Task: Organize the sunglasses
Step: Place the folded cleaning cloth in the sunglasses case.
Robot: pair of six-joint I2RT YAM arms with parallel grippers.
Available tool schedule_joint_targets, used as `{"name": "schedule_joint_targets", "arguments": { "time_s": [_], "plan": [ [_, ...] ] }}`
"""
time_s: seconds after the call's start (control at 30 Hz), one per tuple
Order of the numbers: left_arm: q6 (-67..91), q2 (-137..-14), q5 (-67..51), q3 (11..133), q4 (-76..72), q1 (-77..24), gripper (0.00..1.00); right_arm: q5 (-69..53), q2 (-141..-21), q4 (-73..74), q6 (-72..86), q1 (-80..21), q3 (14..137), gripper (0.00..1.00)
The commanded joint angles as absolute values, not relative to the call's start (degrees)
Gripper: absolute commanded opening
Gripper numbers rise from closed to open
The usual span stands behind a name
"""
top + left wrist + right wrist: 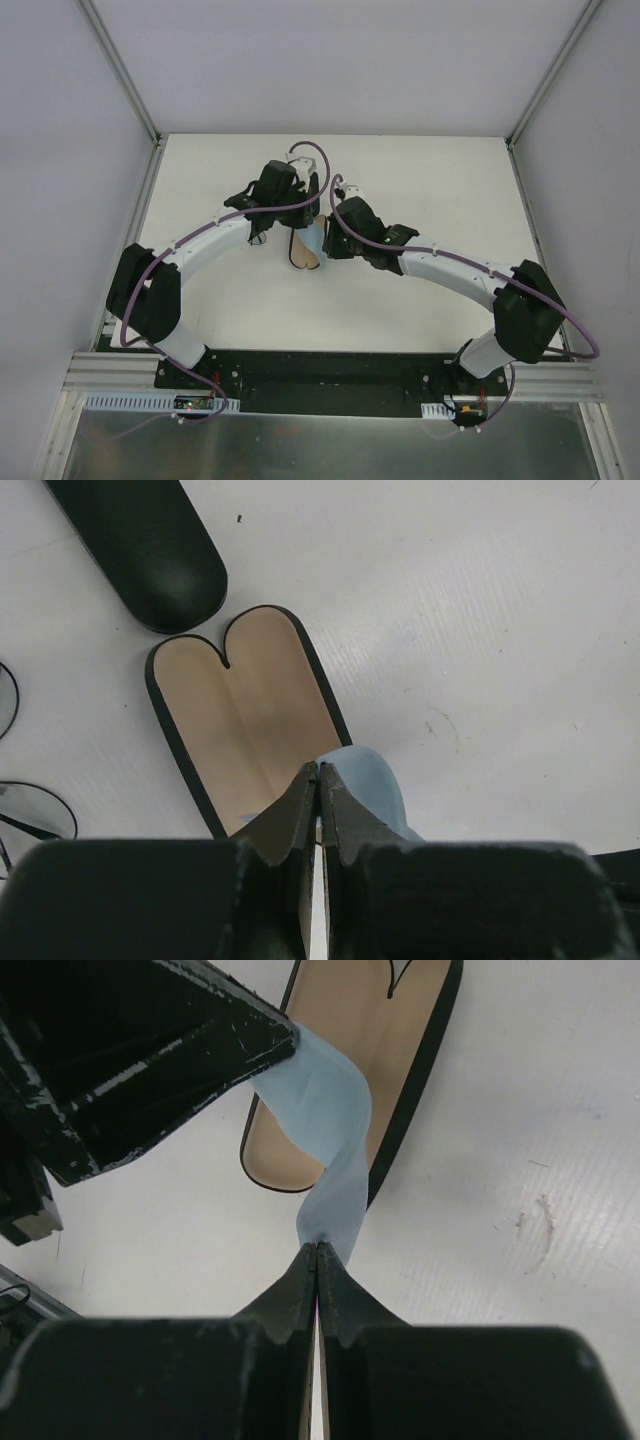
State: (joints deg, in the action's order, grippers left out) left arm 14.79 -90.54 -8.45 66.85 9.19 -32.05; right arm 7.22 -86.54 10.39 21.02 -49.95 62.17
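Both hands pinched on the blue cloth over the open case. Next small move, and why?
Probably lower both hands together to lay the light-blue cloth on the tan lining of the open case. The left hand and right hand are each shut on an end of it, stretched between them over the case, whose visible lining looks bare.

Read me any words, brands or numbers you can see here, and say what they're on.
None can be read.
The open case, tan-lined inside, the closed black case and the light-blue cloth show no print.
The small circuit board by the left arm's base is too small to make out.
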Motion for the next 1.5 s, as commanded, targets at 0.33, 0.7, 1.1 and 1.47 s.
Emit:
{"name": "schedule_joint_targets", "arguments": {
  "time_s": [0.33, 0.7, 1.1, 1.47],
  "plan": [
    [6.95, -96.41, -9.40, 68.81, 3.60, -30.23, 0.00, 9.93, -95.89, 5.10, 25.84, -52.65, 70.05, 0.01],
    [4.48, -102.74, -11.34, 72.51, 2.81, -30.23, 0.00, 12.65, -98.35, 4.57, 26.89, -52.56, 68.91, 0.01],
    [2.64, -106.34, -14.94, 73.65, 0.18, -30.23, 0.00, 14.94, -99.58, 2.90, 29.09, -52.65, 66.27, 0.01],
    [2.29, -108.90, -15.82, 75.06, 0.18, -30.32, 0.00, 16.61, -99.76, 2.55, 30.32, -52.56, 63.37, 0.01]
  ]
}}
